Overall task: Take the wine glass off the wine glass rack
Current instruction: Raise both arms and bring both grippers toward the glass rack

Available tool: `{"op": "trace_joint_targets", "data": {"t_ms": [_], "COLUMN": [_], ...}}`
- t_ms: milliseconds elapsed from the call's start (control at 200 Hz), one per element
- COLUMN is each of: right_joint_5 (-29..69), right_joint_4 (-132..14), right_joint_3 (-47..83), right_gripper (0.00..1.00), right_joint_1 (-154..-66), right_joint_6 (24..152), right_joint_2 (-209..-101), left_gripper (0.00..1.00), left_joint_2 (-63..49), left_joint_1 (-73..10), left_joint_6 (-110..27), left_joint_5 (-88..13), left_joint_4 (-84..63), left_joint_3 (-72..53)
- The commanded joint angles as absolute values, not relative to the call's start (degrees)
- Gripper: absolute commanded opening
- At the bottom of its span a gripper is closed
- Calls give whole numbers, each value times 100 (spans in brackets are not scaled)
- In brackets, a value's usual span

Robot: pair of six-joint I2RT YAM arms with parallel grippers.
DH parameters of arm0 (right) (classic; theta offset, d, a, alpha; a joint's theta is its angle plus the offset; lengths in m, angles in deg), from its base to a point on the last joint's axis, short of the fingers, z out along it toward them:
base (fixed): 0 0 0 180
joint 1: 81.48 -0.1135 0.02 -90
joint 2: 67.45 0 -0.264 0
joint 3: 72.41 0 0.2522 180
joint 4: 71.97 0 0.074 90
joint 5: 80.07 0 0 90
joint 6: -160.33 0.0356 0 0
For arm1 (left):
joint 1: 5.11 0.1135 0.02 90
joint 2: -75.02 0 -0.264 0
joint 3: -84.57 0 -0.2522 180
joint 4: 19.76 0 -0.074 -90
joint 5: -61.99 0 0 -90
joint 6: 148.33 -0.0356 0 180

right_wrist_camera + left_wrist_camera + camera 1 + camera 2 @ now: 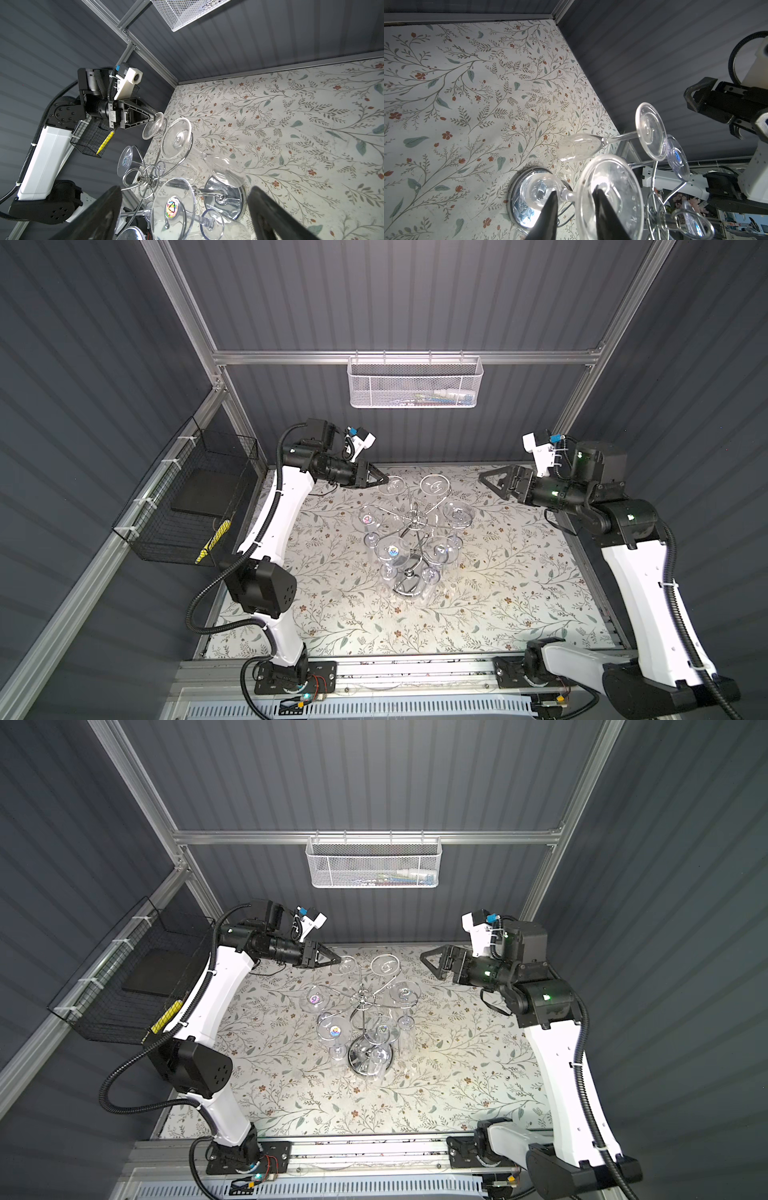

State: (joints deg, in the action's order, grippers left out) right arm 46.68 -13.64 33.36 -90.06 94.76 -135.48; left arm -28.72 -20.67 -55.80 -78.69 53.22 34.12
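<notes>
Clear wine glass (612, 176), foot inside left end effector (575, 190), wrist view only

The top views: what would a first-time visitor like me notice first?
A shiny wire rack stands in the middle of the flowered table, hung with upside-down wine glasses. The left gripper has its fingers either side of the foot of the wine glass at the rack's back left. The right gripper hangs open, apart from the rack.
</notes>
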Motion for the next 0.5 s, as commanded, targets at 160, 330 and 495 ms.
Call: {"op": "trace_joint_targets", "data": {"t_ms": [160,330,495], "right_joint_5": [4721,4719,4737], "right_joint_4": [-1419,-1393,-1397], "right_joint_3": [3276,3257,3253], "right_gripper": [96,96,95], "right_joint_1": [-9027,-9027,-9032], "right_joint_6": [9512,9493,9493], "right_joint_2": [-13525,-13504,-13499], "left_gripper": [24,21,20], "left_joint_2": [-2639,-2566,-2507], "left_joint_1": [-2128,-2146,-2146], "left_joint_6": [-5685,-5657,-5674], "left_joint_5": [-8069,-8109,-8092], "left_joint_4": [5486,5463,5484], "left_joint_3": [3390,3391,3351]}}
